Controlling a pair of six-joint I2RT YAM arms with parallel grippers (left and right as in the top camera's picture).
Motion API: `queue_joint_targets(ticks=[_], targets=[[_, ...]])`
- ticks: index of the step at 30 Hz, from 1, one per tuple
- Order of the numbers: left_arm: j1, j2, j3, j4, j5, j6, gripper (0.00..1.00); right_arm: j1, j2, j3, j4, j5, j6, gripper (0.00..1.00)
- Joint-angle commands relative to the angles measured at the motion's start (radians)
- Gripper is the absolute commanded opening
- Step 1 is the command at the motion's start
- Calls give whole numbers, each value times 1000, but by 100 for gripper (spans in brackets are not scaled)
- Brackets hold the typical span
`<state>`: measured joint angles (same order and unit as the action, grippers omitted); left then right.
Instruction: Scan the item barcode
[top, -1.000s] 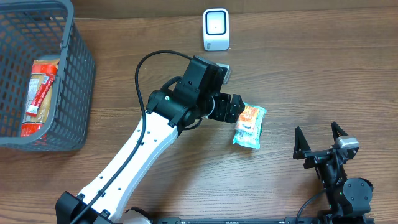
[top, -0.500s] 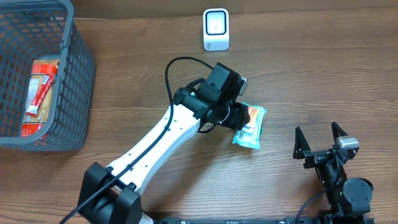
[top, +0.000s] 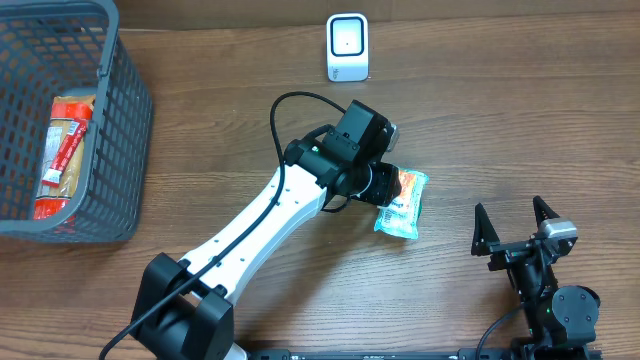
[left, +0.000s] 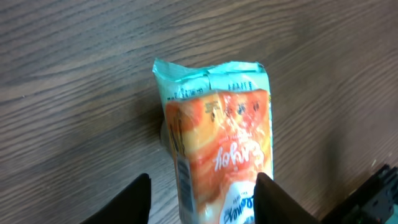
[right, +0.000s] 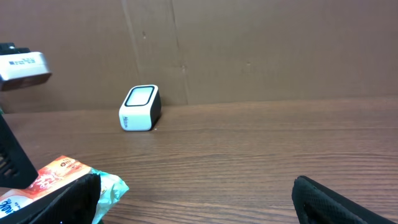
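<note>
An orange and teal snack packet (top: 406, 202) lies flat on the wooden table, right of centre. My left gripper (top: 384, 186) is down over its left end. In the left wrist view the packet (left: 217, 137) runs lengthwise between the two black fingers of that gripper (left: 202, 200). The right finger touches the packet's edge, and a strip of bare table shows beside the left finger (left: 134, 202). The white barcode scanner (top: 347, 47) stands at the back of the table, also visible from the right wrist as a scanner (right: 140, 108) against the brown wall. My right gripper (top: 511, 214) rests open and empty at the front right.
A grey mesh basket (top: 122, 120) stands at the far left with red snack packs (top: 65, 140) inside. The left arm's white link (top: 250, 235) crosses the table diagonally. The packet's teal end (right: 102, 186) shows by the right gripper's left finger.
The left arm has swung right and settled over the packet's left end, and its jaws have narrowed around the packet. The right arm has stayed still.
</note>
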<state>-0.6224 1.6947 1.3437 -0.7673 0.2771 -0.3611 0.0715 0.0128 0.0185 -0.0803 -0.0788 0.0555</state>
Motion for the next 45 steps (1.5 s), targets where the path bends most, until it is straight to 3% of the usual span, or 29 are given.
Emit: queue_joint_targets(ticks=[1, 7, 14, 18, 23, 39, 45], targets=[[-6, 38, 12, 13, 4, -20, 38, -6, -8, -11, 3, -2, -4, 100], [-6, 58, 12, 17, 5, -21, 36, -6, -8, -11, 3, -2, -4, 100], [-6, 58, 12, 17, 5, -21, 26, -6, -8, -11, 3, -2, -4, 100], [-7, 58, 12, 16, 5, -21, 12, -6, -8, -11, 3, -2, -4, 100], [-6, 58, 12, 17, 5, -21, 4, -6, -8, -11, 3, -2, -4, 100], [30, -43, 62, 6, -50, -20, 4, -6, -8, -11, 3, -2, -4, 100], [35, -67, 62, -50, -187, -20, 4, -6, -8, -11, 3, -2, -4, 100]])
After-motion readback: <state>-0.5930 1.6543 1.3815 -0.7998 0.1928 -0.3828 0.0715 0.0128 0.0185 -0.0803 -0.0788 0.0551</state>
